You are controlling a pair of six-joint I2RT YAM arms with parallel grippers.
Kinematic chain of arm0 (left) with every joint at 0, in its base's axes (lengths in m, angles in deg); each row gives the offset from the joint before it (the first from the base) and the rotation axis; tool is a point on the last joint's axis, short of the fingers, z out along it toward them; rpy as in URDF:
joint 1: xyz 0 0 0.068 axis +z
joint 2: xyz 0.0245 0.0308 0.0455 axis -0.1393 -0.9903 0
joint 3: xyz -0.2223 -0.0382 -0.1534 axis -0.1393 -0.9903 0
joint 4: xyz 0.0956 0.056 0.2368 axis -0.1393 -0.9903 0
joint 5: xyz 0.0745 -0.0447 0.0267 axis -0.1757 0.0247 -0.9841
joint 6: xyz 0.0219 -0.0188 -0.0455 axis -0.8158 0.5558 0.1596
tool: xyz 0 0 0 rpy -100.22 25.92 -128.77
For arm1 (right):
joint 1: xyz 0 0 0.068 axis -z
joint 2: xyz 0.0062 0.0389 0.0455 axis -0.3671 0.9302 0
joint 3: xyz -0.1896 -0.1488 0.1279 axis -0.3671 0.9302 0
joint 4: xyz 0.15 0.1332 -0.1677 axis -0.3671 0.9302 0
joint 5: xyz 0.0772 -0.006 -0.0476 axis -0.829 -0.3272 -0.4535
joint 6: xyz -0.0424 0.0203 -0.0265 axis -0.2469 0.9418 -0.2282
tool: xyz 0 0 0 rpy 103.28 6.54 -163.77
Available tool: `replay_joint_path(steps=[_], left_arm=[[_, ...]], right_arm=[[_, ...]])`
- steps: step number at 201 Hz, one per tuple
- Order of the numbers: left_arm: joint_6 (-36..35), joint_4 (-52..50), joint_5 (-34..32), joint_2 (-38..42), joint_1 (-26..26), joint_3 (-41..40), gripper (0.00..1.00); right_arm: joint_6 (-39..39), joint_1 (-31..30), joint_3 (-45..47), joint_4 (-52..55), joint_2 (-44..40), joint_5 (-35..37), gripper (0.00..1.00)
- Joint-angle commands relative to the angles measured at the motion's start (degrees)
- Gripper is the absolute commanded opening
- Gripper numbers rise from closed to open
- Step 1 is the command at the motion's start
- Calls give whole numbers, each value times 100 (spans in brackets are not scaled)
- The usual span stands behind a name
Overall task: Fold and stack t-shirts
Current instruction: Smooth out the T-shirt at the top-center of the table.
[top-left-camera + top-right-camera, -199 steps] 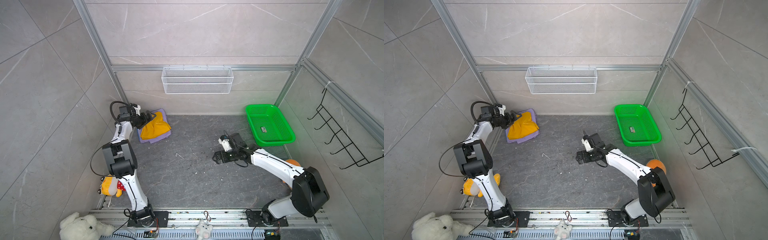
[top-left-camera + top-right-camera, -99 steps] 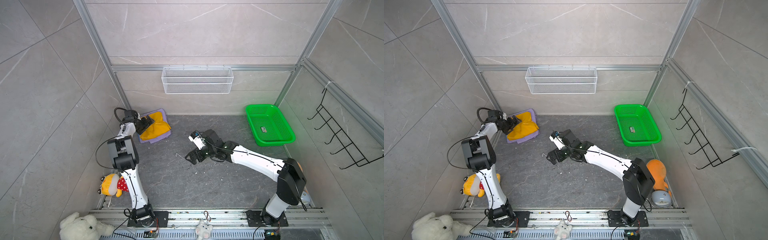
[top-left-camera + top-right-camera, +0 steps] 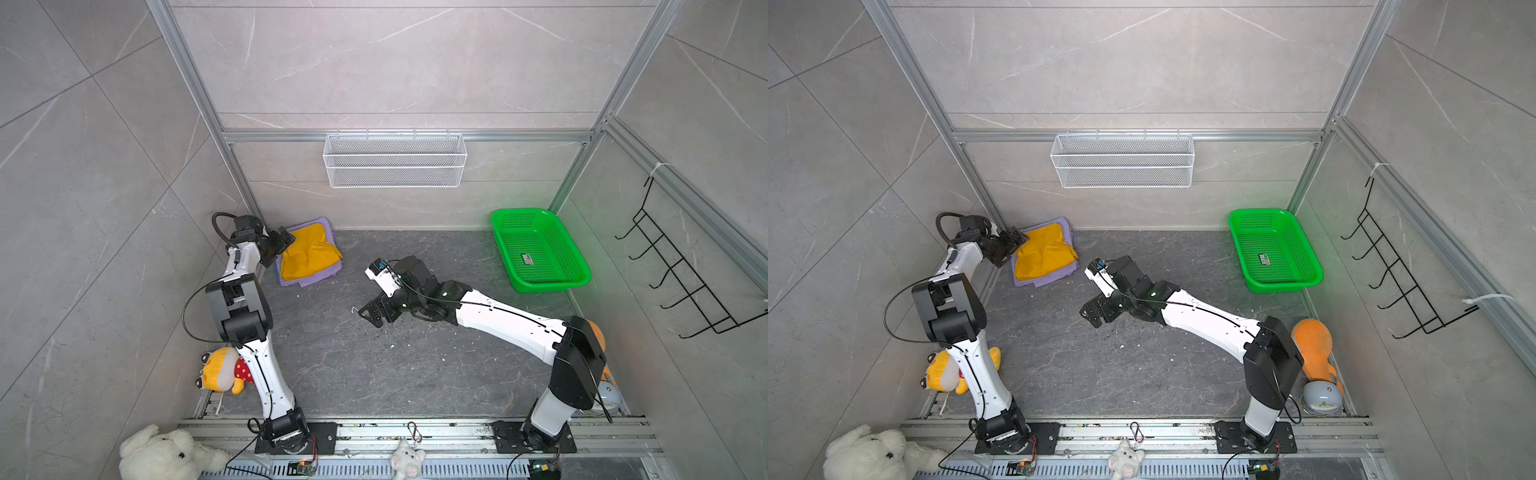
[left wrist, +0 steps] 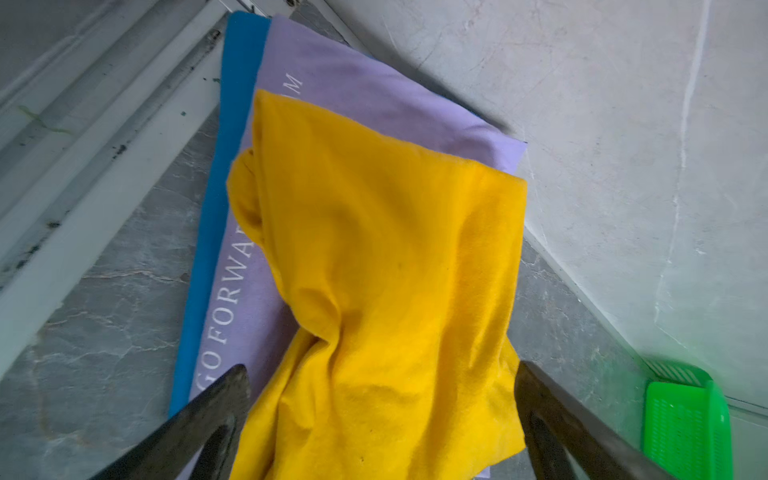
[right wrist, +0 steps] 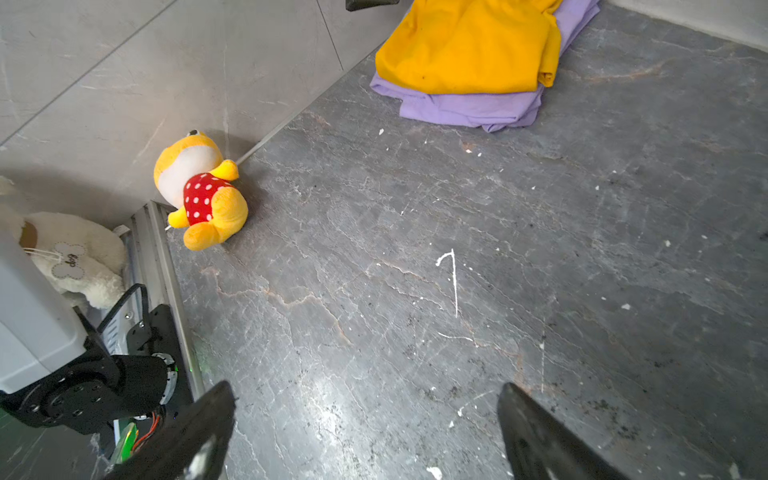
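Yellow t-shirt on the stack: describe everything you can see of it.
The yellow t-shirt is plain mustard, soft cotton-looking cloth, no print visible. It is loosely folded and rumpled, with a deep crease and a bunched edge, not flat. It lies on top of the lavender t-shirt, which lies on a blue t-shirt, in a back corner of the dark work surface. The left gripper hangs over its near end, fingers spread to either side, gripping nothing.
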Motion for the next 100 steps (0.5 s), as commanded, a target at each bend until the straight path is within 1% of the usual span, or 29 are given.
replay_joint_path(steps=[1,19,35,72,84,88,100], left_arm=[[-59,245,560,243,-346,219,100],[-104,299,529,199,-555,277,100],[23,458,518,109,-685,299,100],[426,766,521,-516,-890,581,100],[570,924,752,-775,-917,710,100],[616,986,865,-1009,-935,739,100],[777,1307,1287,-1246,-972,769,100]], right_arm=[[-66,-12,155,175,-296,297,99],[-43,-8,257,212,-403,379,99],[-11,-5,379,217,-507,458,99],[59,-6,661,223,-705,580,99],[74,-4,745,230,-740,630,99],[75,-5,765,233,-743,646,99],[81,-9,812,245,-762,684,99]])
